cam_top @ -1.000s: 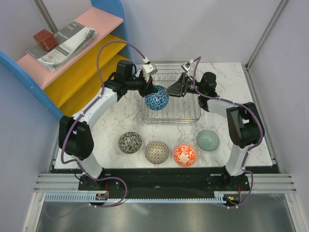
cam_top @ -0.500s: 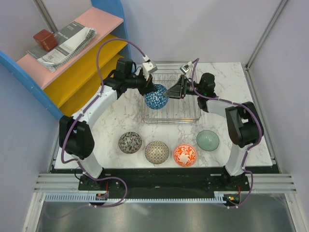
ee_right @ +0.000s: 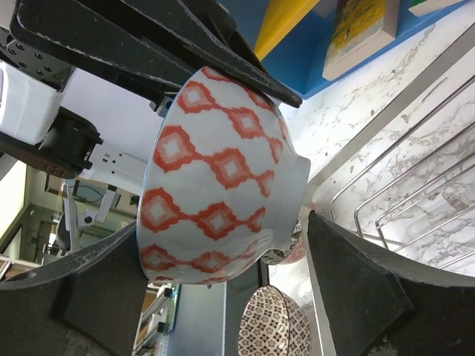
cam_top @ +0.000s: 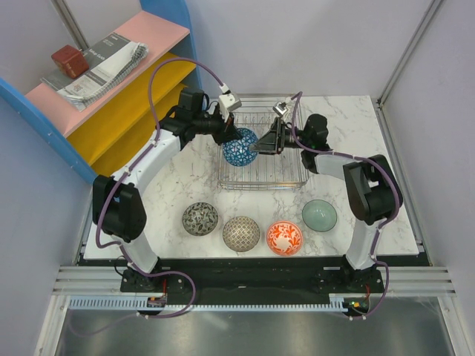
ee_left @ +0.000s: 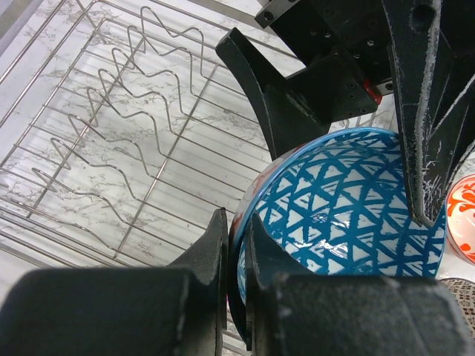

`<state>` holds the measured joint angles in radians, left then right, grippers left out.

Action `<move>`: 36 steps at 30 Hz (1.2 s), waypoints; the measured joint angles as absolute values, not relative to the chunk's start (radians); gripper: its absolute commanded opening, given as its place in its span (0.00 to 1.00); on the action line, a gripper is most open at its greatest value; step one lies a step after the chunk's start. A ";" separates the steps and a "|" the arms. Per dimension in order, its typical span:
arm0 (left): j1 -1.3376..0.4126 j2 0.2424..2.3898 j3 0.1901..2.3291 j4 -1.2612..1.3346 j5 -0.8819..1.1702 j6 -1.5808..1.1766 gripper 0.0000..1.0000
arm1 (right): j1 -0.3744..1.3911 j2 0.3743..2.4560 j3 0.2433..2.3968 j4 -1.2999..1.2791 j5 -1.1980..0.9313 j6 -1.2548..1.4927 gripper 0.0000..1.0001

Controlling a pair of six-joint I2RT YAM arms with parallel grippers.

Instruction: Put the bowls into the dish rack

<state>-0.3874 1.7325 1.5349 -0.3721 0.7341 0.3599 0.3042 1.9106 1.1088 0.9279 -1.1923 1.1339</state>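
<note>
My left gripper is shut on the rim of the blue patterned bowl and holds it tilted over the left part of the wire dish rack. The bowl's outside is white with red-orange diamonds. My right gripper stands open, one finger on each side of that bowl, with a gap showing at its right finger. Along the front of the table sit the dark grey, beige-grey, red-orange and pale green bowls.
A blue-framed shelf with pink and yellow boards stands at the back left, carrying a red block and a booklet. Both arms meet over the rack. White walls close the table at the back and on the right.
My right gripper has moved only slightly, its fingers still straddling the blue bowl, and it has opened a little wider. The left gripper has kept its grip and hardly moved the bowl.
</note>
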 measured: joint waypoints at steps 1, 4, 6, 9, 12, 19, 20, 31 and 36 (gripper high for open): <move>-0.387 1.733 1.535 -0.372 0.735 0.360 0.02 | 0.306 1.912 1.109 0.928 -1.193 1.137 0.83; -0.387 1.735 1.535 -0.372 0.735 0.360 0.02 | 0.306 1.913 1.108 0.950 -1.197 1.163 0.81; -0.387 1.739 1.539 -0.371 0.738 0.360 0.02 | 0.306 1.915 1.108 0.982 -1.200 1.189 0.81; -0.387 1.739 1.540 -0.367 0.740 0.360 0.02 | 0.304 1.925 1.103 1.026 -1.201 1.226 0.79; -0.387 1.740 1.540 -0.366 0.740 0.360 0.02 | 0.302 1.935 1.101 1.060 -1.201 1.259 0.72; -0.389 1.741 1.541 -0.366 0.726 0.354 0.02 | 0.293 1.975 1.090 1.204 -1.200 1.378 0.40; -0.389 1.742 1.541 -0.366 0.725 0.352 0.02 | 0.292 1.980 1.090 1.219 -1.200 1.393 0.37; -0.389 1.766 1.555 -0.364 0.734 0.338 0.19 | 0.284 1.995 1.089 1.244 -1.197 1.420 0.01; -0.387 1.787 1.558 -0.362 0.743 0.340 0.33 | 0.276 1.993 1.089 1.154 -1.196 1.327 0.00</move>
<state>-0.3874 1.7874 1.5578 -0.3622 0.7429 0.3401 0.2760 1.9934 1.0889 1.1538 -1.1961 1.3266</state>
